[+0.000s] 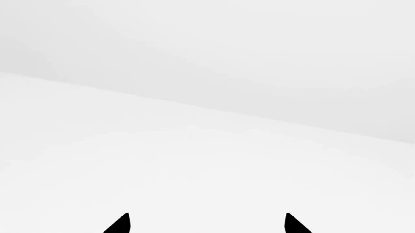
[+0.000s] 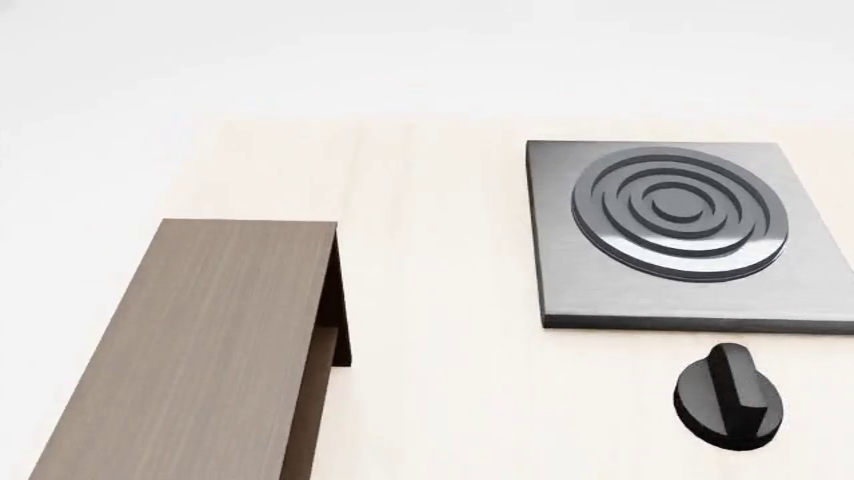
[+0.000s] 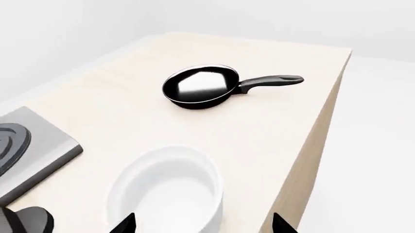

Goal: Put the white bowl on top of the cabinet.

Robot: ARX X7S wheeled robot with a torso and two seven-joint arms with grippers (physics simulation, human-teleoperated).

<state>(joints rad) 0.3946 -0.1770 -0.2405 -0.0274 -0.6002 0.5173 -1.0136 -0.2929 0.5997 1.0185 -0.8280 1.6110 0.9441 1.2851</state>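
The white bowl (image 3: 170, 191) shows only in the right wrist view, upright on the pale wooden table, just ahead of my right gripper (image 3: 203, 224). That gripper's two black fingertips stand wide apart, one over the bowl's rim, the other beyond the table edge. The cabinet (image 2: 200, 340), a long brown-grey wood-grain box, lies at the left of the head view with its flat top bare. My left gripper (image 1: 207, 223) is open, its tips spread over blank white ground. Neither gripper shows in the head view, and the bowl is out of that view.
A black frying pan (image 3: 201, 87) lies beyond the bowl, handle toward the table edge (image 3: 318, 141). A square grey stove plate (image 2: 674, 235) with a ringed burner sits at the right, a black knob (image 2: 727, 395) in front of it. The plate's corner (image 3: 39, 150) shows beside the bowl.
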